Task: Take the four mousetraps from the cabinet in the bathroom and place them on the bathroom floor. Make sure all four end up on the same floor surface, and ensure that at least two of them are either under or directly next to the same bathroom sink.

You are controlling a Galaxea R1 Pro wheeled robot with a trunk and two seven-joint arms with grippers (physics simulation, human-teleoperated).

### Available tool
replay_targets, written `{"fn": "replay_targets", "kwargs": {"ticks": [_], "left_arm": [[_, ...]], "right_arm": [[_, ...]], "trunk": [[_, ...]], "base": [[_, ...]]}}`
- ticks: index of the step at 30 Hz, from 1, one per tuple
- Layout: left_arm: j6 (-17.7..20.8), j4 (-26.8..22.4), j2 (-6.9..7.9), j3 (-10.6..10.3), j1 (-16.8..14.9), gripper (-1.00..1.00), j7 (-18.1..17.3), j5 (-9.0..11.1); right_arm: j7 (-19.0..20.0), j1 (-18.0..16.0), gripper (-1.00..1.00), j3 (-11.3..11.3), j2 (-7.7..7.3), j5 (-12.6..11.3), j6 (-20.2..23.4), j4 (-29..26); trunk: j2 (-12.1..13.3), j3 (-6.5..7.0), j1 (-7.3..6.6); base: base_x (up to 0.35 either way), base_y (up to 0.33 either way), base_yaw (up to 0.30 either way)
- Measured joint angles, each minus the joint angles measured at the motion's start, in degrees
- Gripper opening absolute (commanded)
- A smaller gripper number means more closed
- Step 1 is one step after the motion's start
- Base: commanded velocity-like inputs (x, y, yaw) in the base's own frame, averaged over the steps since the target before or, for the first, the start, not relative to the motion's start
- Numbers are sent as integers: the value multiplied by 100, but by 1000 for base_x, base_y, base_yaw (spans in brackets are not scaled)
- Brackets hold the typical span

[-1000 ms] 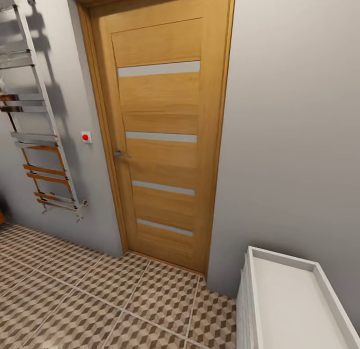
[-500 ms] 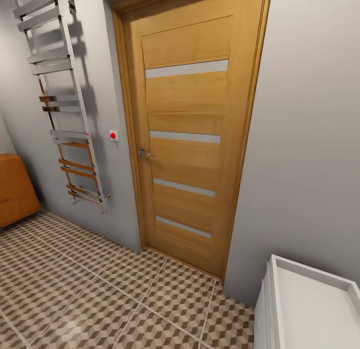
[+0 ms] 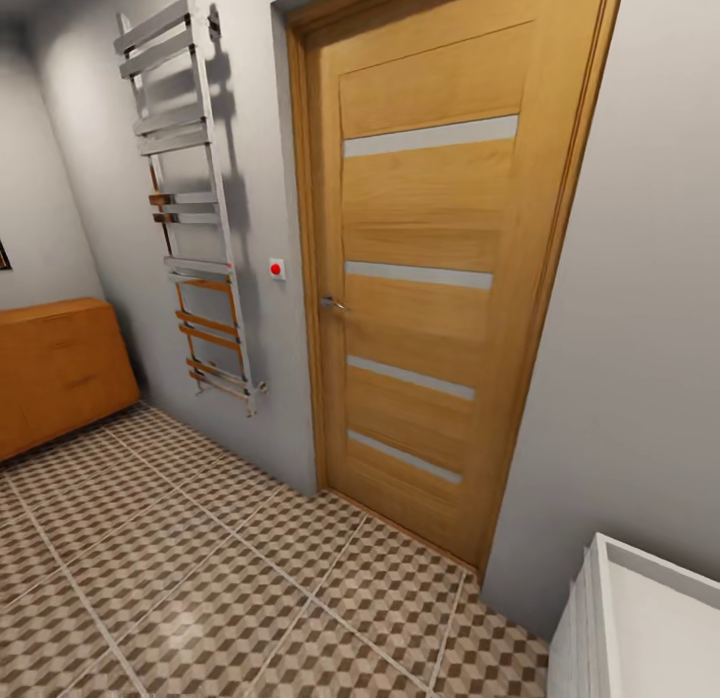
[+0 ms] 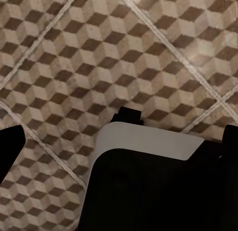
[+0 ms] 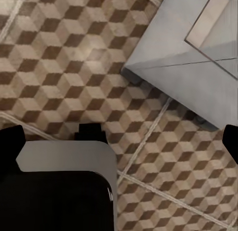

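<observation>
One door (image 3: 430, 268), one cabinet (image 3: 55, 368), tiled floor (image 3: 200, 568); my grippers' openness — both open, fingertips wide apart.

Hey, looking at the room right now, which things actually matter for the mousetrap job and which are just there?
For the job:
- cabinet, orange-brown, at the left wall
- bathroom floor, cube-pattern tiles

Just there:
- wooden door, closed
- towel rail on the wall
- red wall switch beside the door
- white unit at lower right
</observation>
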Motion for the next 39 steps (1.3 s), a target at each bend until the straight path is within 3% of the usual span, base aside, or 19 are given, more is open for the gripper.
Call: {"fn": "replay_targets", "kwargs": {"ticks": [39], "left_arm": [[0, 0, -5, 0, 0, 100, 0, 0]], "right_arm": [[0, 0, 100, 0, 60, 0, 0, 0]], "trunk": [[0, 0, 0]], "base": [[0, 0, 273]]}}
